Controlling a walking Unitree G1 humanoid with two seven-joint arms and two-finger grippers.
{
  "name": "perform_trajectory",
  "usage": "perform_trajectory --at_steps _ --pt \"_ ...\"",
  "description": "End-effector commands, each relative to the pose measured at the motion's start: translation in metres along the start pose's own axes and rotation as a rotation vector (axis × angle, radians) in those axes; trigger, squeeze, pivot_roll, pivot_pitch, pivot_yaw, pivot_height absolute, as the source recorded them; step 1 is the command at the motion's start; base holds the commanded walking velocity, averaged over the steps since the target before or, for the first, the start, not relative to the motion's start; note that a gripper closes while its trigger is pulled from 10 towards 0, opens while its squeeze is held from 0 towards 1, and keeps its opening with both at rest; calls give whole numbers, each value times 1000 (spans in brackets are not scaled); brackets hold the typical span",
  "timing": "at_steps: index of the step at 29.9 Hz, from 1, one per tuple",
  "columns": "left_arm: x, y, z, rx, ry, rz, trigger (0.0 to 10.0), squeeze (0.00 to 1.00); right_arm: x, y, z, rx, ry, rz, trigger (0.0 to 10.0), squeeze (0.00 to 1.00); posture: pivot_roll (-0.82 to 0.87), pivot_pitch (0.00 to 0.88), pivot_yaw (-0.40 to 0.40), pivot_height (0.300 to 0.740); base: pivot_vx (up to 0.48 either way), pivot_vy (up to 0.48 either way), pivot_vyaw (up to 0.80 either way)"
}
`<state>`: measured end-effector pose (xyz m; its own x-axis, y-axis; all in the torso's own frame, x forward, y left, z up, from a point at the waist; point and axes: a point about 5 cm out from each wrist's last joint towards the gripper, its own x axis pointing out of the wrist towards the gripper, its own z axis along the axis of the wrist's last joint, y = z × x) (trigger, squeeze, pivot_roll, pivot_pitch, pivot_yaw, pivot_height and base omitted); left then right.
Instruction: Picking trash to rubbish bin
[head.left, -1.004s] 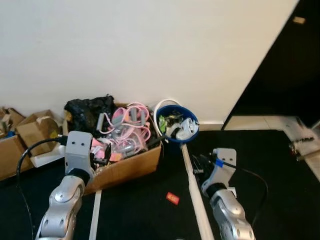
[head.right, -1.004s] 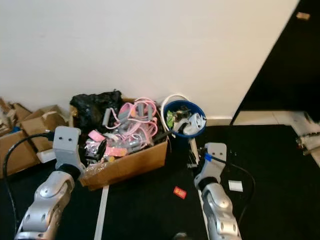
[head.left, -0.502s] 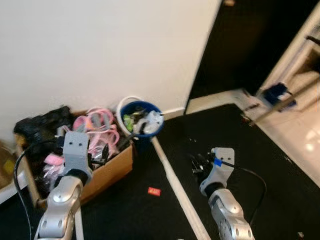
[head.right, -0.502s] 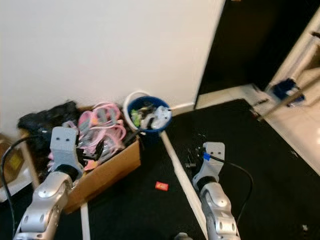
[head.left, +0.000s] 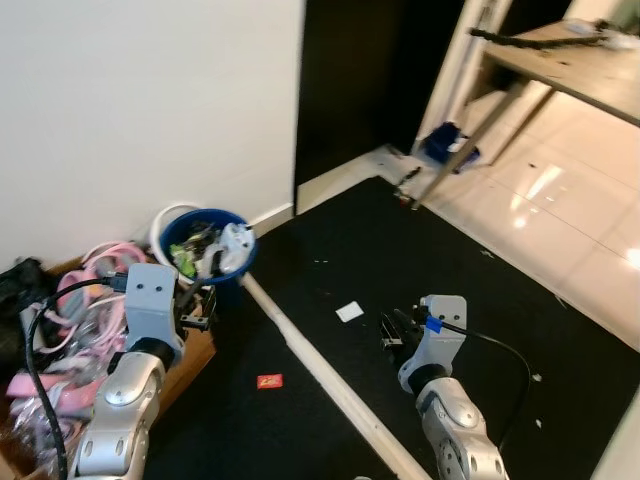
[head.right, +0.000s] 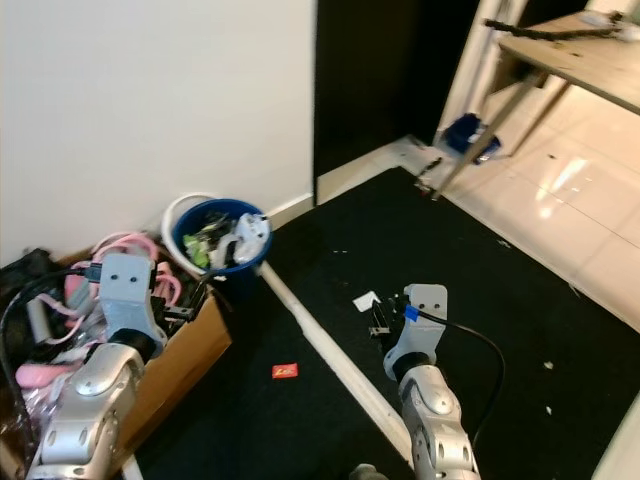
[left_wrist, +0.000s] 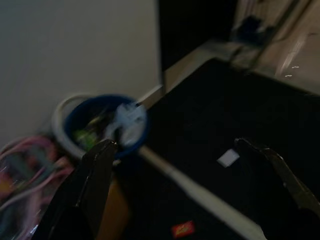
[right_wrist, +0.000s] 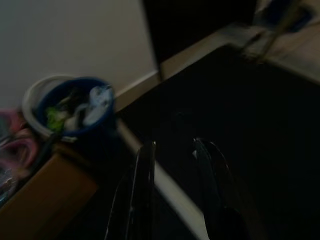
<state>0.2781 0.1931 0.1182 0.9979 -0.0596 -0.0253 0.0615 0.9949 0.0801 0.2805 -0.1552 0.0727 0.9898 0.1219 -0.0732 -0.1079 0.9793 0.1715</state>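
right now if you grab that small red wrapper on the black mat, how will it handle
The red wrapper lies flat on the black mat, so it is probably thin, light and floppy. With so little edge showing, the end effector fingers may slide over it rather than get under it. It looks unlikely to roll, though a push might just skid it along.

Floor mat (head.left: 400, 250): matt black, cloth-like. Tiled floor (head.left: 570, 190): glossy, reflective. Bin (head.left: 205, 262): smooth blue plastic; box (head.right: 190, 350): matt brown cardboard.

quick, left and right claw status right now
Left claw: open wide, holding nothing.
Right claw: open with a narrow gap, holding nothing.
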Motion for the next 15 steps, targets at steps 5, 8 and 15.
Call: perform_trajectory --at_steps 5,8,15 --pt "-2 0 -3 9 12 -3 10000 0 -3 -3 -3 4 13 -13 10000 0 10 129 -4 740 0 0 -800" --pt "-3 1 -3 9 12 -3 10000 0 -3 -3 -3 3 13 -13 10000 0 10 126 -4 740 0 0 -800" --pt "-4 1 -4 11 14 -5 10000 0 -3 -3 -4 3 15 -10 10000 0 11 119 -2 740 0 0 -800"
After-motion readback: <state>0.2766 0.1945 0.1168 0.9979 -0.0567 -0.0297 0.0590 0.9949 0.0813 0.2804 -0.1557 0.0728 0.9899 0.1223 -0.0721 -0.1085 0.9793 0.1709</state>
